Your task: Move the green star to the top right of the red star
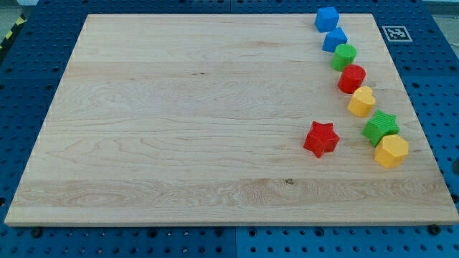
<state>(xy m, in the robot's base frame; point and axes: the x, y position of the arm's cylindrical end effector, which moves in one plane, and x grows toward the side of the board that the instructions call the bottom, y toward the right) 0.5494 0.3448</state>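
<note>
the rod's tip is not in sight, so its state cannot be told. nearest, the yellow block (391,151) touches the green star (381,127), which sits at three o'clock of the red star (320,138). a short, gentle nudge toward twelve should do, stopping short of the yellow block above (361,101).

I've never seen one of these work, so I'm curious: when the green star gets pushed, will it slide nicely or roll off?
The green star probably slides rather than rolls: it sits flat on the smooth wooden board. Its points may make it twist if pushed off-centre. It touches the yellow block, which would likely get nudged too. My tip isn't visible.
</note>
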